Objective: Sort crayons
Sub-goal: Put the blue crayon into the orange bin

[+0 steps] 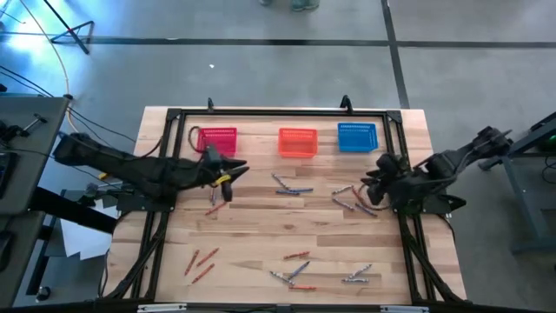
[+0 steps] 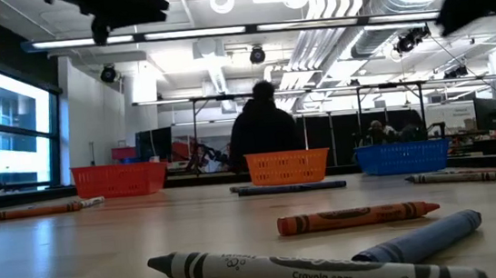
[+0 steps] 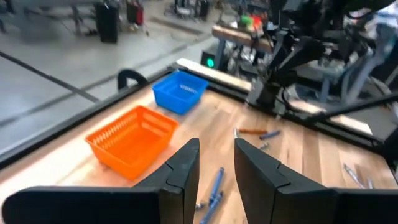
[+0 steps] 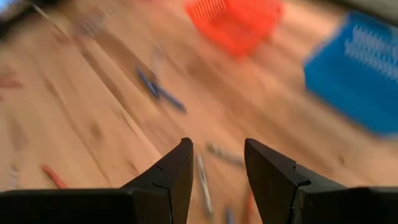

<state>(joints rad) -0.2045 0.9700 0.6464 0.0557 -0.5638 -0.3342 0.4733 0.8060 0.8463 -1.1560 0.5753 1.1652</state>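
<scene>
Left gripper [image 1: 228, 176]: hovering above the pale wooden counter [image 1: 252, 252], just in front of the small red mesh basket [image 1: 217, 140]. The left wrist view shows its two dark fingers [image 3: 180, 171] parted by a narrow gap with nothing between them.

Right gripper [image 1: 372, 189]: up over the right side of the counter, in front of the small blue mesh basket [image 1: 357, 136]. Its fingers [image 4: 171, 174] stand apart by a moderate gap, empty.

Crayons: thin wax sticks scattered all over the counter, none seen in a basket. A bluish-grey bunch [image 1: 289, 185] lies in front of the small orange mesh basket [image 1: 297, 143], a mixed cluster [image 1: 350, 198] sits near the right gripper, three red-orange ones [image 1: 201, 263] lie at the near left, and more grey and orange ones [image 1: 300, 275] lie at the near middle. One reddish crayon [image 1: 215, 209] rests close below the left gripper.

Progress: my read is the sorting has hardly begun.

Risk, clusters: crayons touch and cross, so a narrow pinch could catch two of different colours or knock a neighbour away.

Risk, rolling: round sticks on smooth wood, so a nudge could send one towards the counter's edge.

Risk, baskets: light mesh, so a low approach could shove one.

Background: a person [image 2: 263, 124] beyond the counter, well clear.
</scene>
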